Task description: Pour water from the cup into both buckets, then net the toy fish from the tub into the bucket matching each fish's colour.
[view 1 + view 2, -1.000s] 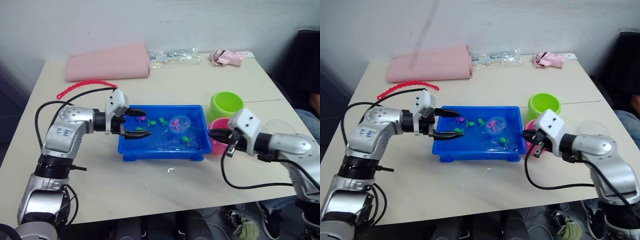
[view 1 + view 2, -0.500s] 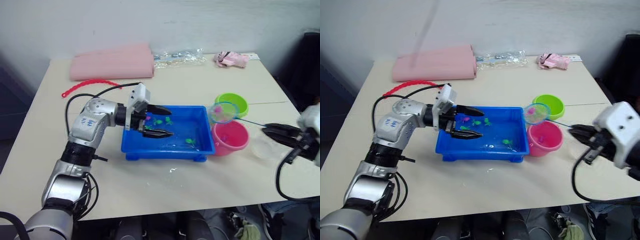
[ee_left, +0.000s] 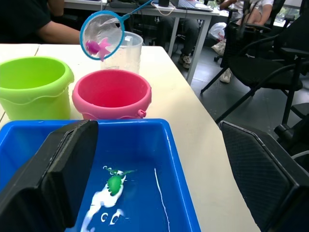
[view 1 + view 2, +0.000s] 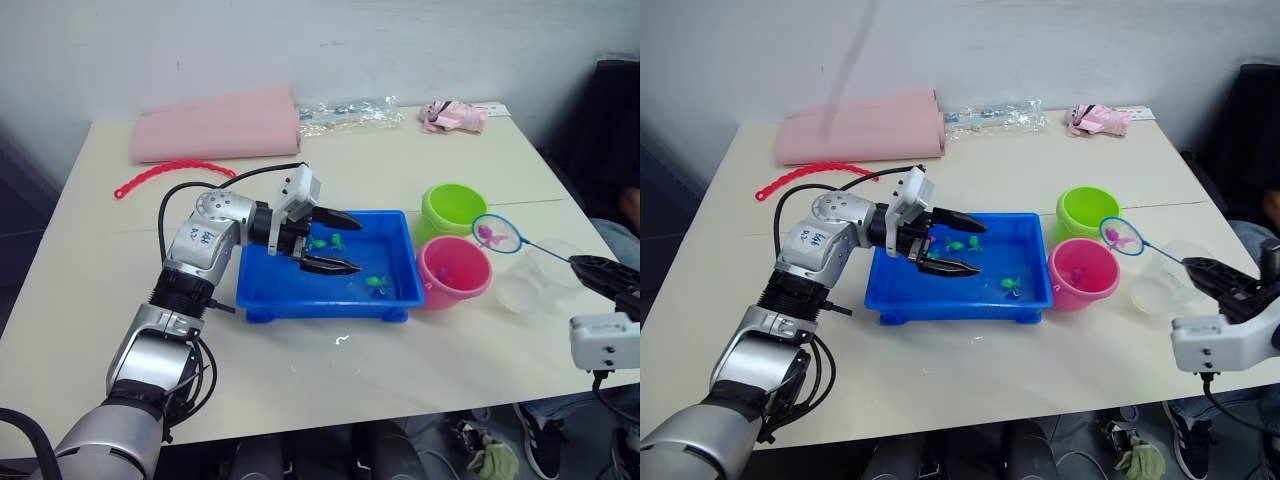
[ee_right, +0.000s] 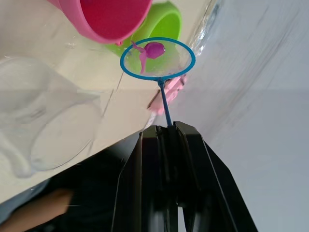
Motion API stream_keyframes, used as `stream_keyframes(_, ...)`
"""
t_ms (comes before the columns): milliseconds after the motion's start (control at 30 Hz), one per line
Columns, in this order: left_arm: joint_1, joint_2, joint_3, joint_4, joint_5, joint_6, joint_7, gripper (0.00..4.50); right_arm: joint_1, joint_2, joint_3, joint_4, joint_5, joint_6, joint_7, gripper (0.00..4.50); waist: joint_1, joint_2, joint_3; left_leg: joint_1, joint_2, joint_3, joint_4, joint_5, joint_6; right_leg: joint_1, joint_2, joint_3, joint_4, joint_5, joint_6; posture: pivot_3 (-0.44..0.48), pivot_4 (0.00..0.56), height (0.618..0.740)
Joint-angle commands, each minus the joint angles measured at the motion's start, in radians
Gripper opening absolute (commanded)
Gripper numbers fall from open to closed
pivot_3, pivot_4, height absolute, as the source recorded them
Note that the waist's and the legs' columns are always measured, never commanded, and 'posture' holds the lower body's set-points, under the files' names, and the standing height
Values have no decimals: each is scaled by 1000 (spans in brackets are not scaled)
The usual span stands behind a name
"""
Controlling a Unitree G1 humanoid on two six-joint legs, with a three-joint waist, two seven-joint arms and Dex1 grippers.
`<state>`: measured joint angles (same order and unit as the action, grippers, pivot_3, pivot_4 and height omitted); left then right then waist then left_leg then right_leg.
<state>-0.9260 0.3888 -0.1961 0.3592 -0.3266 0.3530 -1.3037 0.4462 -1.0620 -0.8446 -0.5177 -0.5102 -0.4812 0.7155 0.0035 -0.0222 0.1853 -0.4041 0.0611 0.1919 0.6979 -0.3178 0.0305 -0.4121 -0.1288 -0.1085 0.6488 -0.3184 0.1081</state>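
Item: fish-sorting set on a pale desk (image 4: 350, 390), netting step in hand.

- Net (image 4: 496, 234), one: light blue ring with one magenta fish (image 5: 153, 50) in its mesh, held in the air between the pink bucket and the clear cup, near the desk's right edge. Its thin handle is pinched in the right hand (image 5: 170, 126), fingers closed on it.
- Buckets, two: pink bucket (image 4: 455, 272) just beside the tub's right end; lime green bucket (image 4: 452, 209) touching or nearly touching it on the far side.
- Cup (image 4: 538, 277), one: clear, standing right of the pink bucket.
- Tub (image 4: 325, 302), one: bright blue, mid-desk, a little water in it. Green fish (image 3: 114, 183) countable in it: at least three (one in the near right part, two up by the left hand); further fish behind that hand cannot be ruled out.
- Left hand (image 4: 335, 242): fingers spread apart, empty, poised over the tub's left half.
- Other: red beaded chain (image 4: 170, 175), pink folded cloth (image 4: 215, 125), clear plastic wrapper (image 4: 350, 110), small pink bundle (image 4: 455, 115) along the far edge.

Handling note: the ring sits right of the pink bucket's mouth; it likely needs carrying left until centred over the opening, kept level, then tipped low so the fish drops inside rather than onto the desk.
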Motion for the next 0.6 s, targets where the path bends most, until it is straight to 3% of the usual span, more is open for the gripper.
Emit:
stream_keyframes(33, -27, 4, 12, -18, 2, -14, -8, 4400, 16, 7, -19, 46, -32, -178, -61, 0, -1, 0, 0, 0, 0, 0, 0, 0, 0, 0, 0, 0, 0, 0, 0, 0, 150, 738)
stream_keyframes(267, -12, 17, 19, -43, 1, -3, 2, 4400, -15, -13, -17, 114, -21, -300, -79, 0, -5, 0, 0, 1, 0, 0, 0, 0, 0, 1, 0, 0, 0, 0, 0, 0, 150, 738)
stream_keyframes(367, -10, 26, 21, -45, 2, -3, 4, 4400, -100, -49, -4, 168, 26, -226, -76, 0, -7, 0, 0, 1, 1, 0, 0, 0, 0, 0, 0, 1, 0, 0, 0, 0, 150, 738)
stream_keyframes(467, -8, 37, 23, -40, 6, -7, 5, 4400, -134, -52, 59, 163, 217, -102, -1, 0, -7, 0, 0, 1, 2, 0, 1, 0, 0, 1, 0, 1, 0, 0, 0, 0, 150, 738)
stream_keyframes(600, 9, 72, 41, -28, 17, -5, 22, 4400, -190, -4, 170, 26, 610, 367, 89, 0, -4, 0, 0, 1, 3, -2, 0, 0, 0, 1, 1, 0, 0, 0, -1, 0, 150, 738)
